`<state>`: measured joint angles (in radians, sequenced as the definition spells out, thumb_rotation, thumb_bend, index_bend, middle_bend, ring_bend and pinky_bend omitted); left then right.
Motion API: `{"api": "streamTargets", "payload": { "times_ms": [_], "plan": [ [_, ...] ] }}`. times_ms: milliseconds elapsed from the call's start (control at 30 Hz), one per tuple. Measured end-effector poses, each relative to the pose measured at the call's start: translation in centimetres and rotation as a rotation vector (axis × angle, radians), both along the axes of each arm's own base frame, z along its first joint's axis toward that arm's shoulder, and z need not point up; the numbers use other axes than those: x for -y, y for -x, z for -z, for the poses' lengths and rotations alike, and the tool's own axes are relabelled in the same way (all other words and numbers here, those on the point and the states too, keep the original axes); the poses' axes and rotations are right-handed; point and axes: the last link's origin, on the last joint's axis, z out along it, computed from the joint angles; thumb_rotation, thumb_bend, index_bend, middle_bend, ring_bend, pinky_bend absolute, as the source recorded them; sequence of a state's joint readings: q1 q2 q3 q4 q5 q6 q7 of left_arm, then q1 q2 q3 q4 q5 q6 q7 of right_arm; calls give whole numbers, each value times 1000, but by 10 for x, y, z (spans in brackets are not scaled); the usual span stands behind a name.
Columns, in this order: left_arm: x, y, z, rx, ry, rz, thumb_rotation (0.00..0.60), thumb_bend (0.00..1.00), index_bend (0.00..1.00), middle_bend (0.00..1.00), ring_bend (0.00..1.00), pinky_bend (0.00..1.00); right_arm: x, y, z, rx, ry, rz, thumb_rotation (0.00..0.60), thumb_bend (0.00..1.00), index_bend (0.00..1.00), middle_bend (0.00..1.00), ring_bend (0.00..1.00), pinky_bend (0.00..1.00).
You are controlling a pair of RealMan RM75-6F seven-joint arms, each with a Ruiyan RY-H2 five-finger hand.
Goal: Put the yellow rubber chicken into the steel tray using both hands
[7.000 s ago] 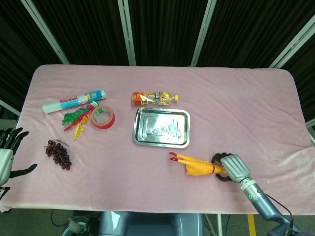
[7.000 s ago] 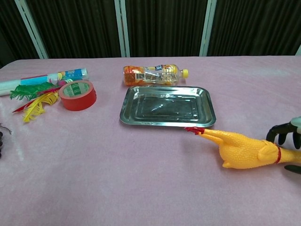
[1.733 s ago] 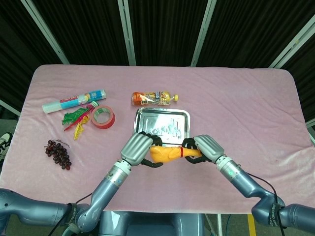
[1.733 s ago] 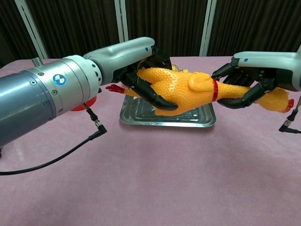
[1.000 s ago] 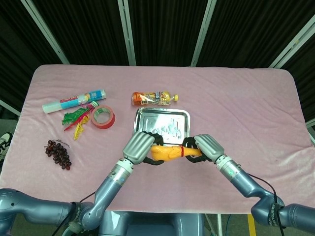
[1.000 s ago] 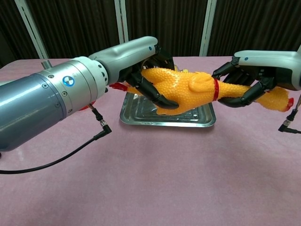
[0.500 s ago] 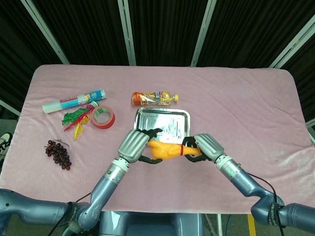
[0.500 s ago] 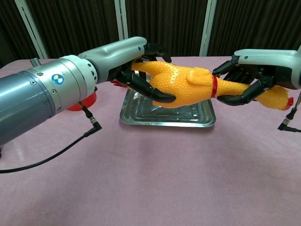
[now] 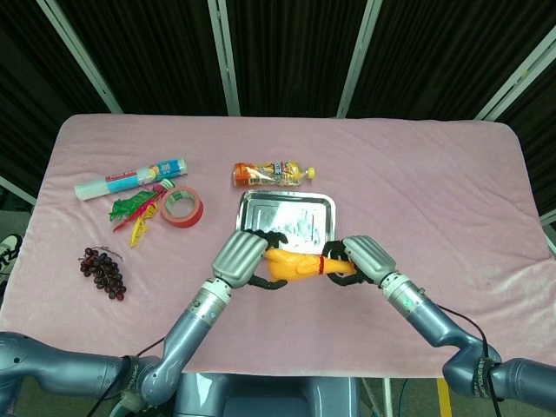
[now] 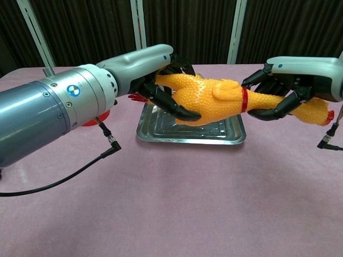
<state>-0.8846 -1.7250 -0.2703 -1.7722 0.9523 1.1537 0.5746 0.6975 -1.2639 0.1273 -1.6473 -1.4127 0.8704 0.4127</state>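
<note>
Your left hand (image 10: 161, 80) has its black fingers (image 10: 179, 111) wrapped around the fat body end of the yellow rubber chicken (image 10: 214, 99), and your right hand (image 10: 284, 91) has its fingers (image 10: 268, 113) curled around the narrow neck just past the red collar. Both are gripping the toy, one at each end. That split makes sense: the chicken is long and soft, so I judge that a single grip would let the free end droop, while two keep it level.

You are holding the chicken clear of the tabletop (image 9: 434, 191), roughly horizontal, over the near edge of the rectangular steel tray (image 9: 287, 213). In the head view it lies across the tray's near rim rather than over the middle, so it is not in the tray yet. It likely needs to travel a little toward the far edge of the tabletop before you lower it, or the body may land on the rim.

The tray sits around the middle of the tabletop. Just beyond it lies a clear plastic bottle with an orange label (image 9: 272, 174). Toward the left edge are a red tape roll (image 9: 181, 206), some green, red and yellow feathers (image 9: 135, 213), a rolled white and blue package (image 9: 130, 178) and a bunch of dark grapes (image 9: 104, 272), all well apart from your path.
</note>
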Motion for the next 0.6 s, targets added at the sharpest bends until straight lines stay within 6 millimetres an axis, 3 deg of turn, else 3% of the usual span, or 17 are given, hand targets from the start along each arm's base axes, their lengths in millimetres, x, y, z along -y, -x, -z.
{"api": "streamTargets", "payload": {
  "times_ms": [233, 400, 600],
  "plan": [
    [0, -3, 3, 16, 2, 9, 480, 567, 641, 733, 644, 478, 0, 0, 0, 6, -2, 1, 600, 660, 1000, 730, 763, 847],
    [0, -4, 4, 28, -8, 20, 563, 638, 762, 853, 725, 497, 0, -1, -1, 11, -1, 1, 600, 660, 1000, 731, 764, 848],
    [0, -5, 6, 31, -8, 23, 585, 659, 846, 929, 789, 515, -1, -1, -2, 18, -1, 0, 600, 660, 1000, 731, 764, 849]
  ]
}}
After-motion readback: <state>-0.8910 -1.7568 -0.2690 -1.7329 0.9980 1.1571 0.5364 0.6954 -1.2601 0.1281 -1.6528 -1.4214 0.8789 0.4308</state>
